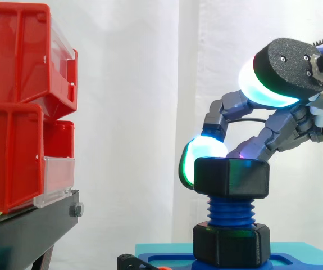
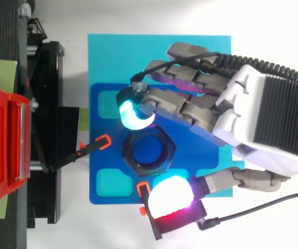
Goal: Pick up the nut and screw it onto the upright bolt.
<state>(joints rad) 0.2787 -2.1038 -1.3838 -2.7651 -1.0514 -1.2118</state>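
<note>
A black hex nut (image 1: 231,177) (image 2: 149,151) sits level on the top of the upright blue threaded bolt (image 1: 230,211). A second black nut (image 1: 231,244) sits at the bolt's foot on the blue base (image 2: 102,181). My hand (image 2: 252,114) reaches in from the right with bent fingers. One glowing fingertip (image 1: 198,160) rests against the top nut's far left side. The thumb pad (image 1: 268,84) hangs well above the nut on the near side, apart from it. Nothing pinches the nut.
Stacked red bins (image 1: 15,112) stand on a black stand (image 1: 32,225) to the left. The blue base lies on a cyan plate (image 2: 154,52). Small black clamps with orange tips (image 2: 99,142) sit at the base's left and front edges.
</note>
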